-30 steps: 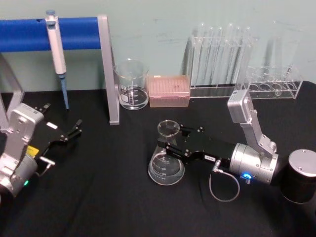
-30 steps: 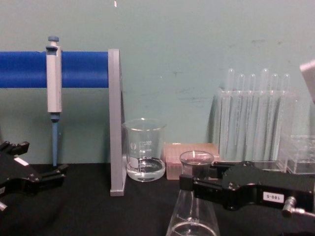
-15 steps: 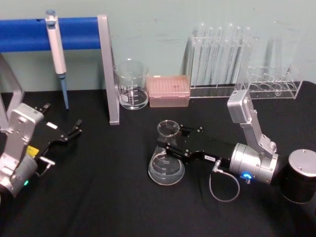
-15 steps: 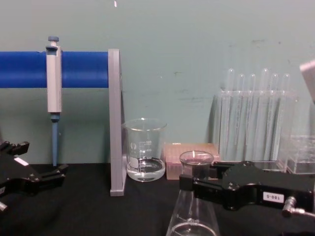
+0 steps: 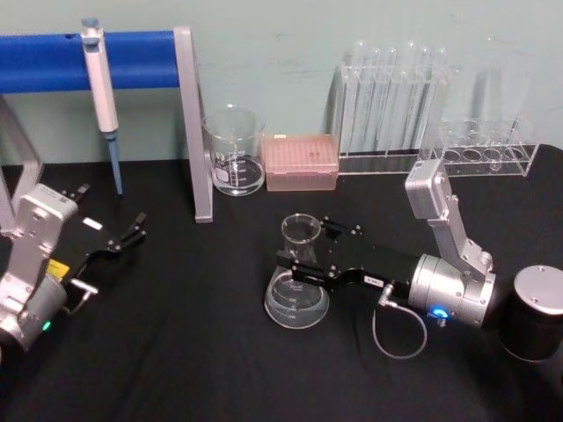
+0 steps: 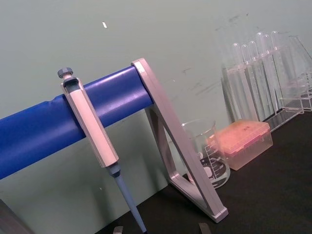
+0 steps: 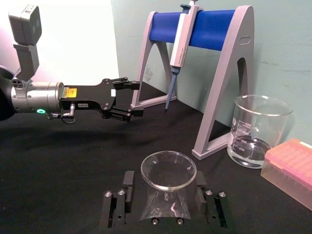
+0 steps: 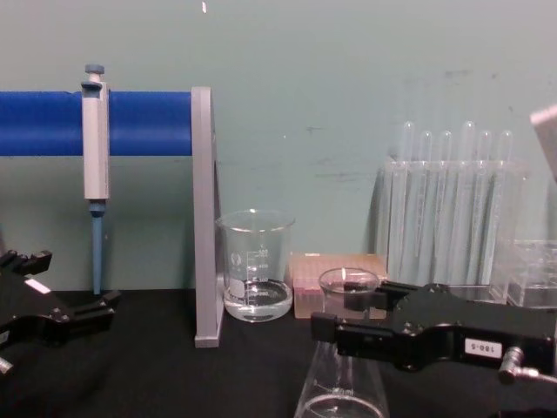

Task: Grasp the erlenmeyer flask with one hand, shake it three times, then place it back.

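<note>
While the right arm is stretched low across the black desk (image 5: 193,352) from about 4 o'clock toward the centre, its right tool (image 5: 303,255) is set around the neck of the erlenmeyer flask (image 5: 297,294), one jaw on each side. From the right wrist view the jaws are seen just beside the glass below the rim, with slight gaps, so a firm clamp cannot be confirmed; they are being opened wider than the neck. The flask is stood upright on its wide base near the desk's centre, its open mouth above the jaws.

At 9 o'clock the left arm is parked, its left tool (image 5: 132,232) held with fingers spread, nothing between them.

Along the back wall, from 11 to 1 o'clock, a blue-barred stand (image 5: 185,123) carrying a pipette (image 5: 99,83), a beaker (image 5: 235,151), a pink tip box (image 5: 302,162) and a test tube rack (image 5: 391,110) are lined up.
</note>
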